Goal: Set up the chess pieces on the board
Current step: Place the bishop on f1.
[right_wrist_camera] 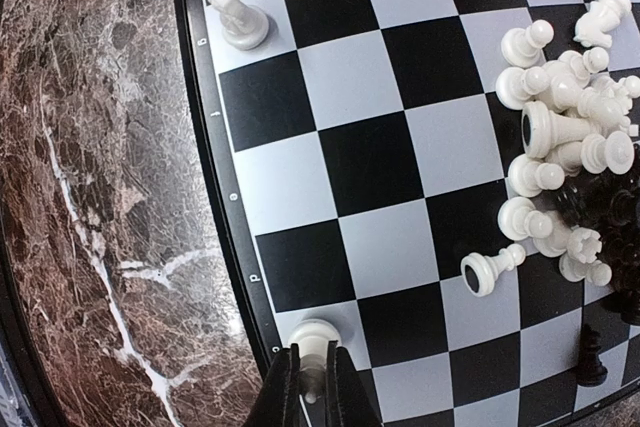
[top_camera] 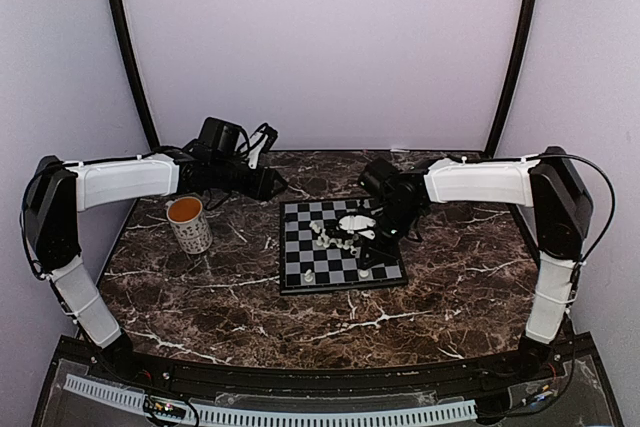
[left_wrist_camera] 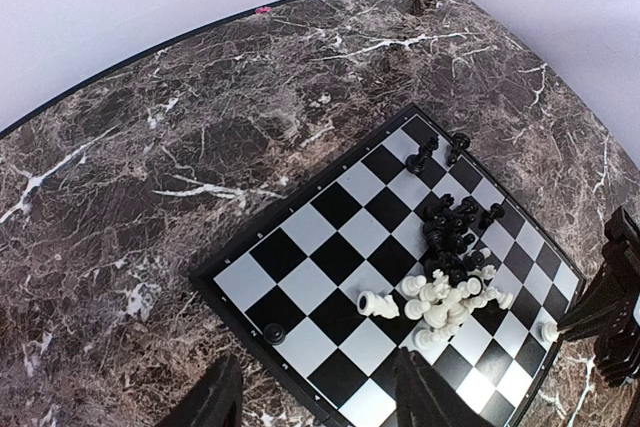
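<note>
Right wrist: right gripper [right_wrist_camera: 312,375] clamps white chess piece [right_wrist_camera: 312,337]; left gripper [left_wrist_camera: 316,399] half-open, empty; mug [top_camera: 188,224] contents unclear.

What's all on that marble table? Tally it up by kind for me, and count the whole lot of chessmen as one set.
Robot arms: 2
Chessboard: 1
Mug: 1
Chess pieces, as one set: 1
Total: 5

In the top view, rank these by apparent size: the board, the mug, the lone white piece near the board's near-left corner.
Largest to smallest:
1. board
2. mug
3. lone white piece, far smaller than either
No close calls.
</note>
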Robot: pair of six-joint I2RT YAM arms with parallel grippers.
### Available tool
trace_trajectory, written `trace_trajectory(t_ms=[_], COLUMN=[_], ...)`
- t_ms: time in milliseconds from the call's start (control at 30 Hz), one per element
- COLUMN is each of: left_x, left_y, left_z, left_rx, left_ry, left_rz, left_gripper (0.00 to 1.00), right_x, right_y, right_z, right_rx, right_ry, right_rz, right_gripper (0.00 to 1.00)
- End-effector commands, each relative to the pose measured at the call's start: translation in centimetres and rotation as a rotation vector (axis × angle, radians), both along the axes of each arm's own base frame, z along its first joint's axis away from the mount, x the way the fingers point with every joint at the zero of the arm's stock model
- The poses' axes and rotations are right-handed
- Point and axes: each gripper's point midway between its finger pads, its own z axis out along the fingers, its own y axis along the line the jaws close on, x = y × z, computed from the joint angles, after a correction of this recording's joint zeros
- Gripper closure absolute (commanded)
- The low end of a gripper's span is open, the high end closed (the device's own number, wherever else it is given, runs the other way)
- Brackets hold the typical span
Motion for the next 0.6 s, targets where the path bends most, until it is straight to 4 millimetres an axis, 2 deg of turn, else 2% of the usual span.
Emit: trace_trajectory(t_ms=[0, 300, 433, 567], left_x=[-0.6, -0.6, -0.6, -0.6], left_y=[0.0, -0.1, -0.1, -0.2], left_z=[0.9, 0.7, 0.6, 0.3], left_rx=[-0.004, -0.004, -0.003, -0.002], left_ry=[-0.009, -0.002, 0.003, 0.009], left_rz=[-0.020, -0.025, -0.027, -0.030], left_gripper=[0.46, 0.46, 0.46, 0.46], right_x=[-0.1, -0.3, -0.2, 0.0], right_y=[-0.2, -0.4, -0.4, -0.2], right_z=[-0.7, -1.2, -1.0, 0.2], right_rx=[-0.011, -0.020, -0.018, -0.004], right_ry=[0.003, 0.006, 0.001, -0.010], right_rz=[0.008, 0.009, 0.001, -0.004], right_gripper=[0.94, 0.92, 0.78, 0.70])
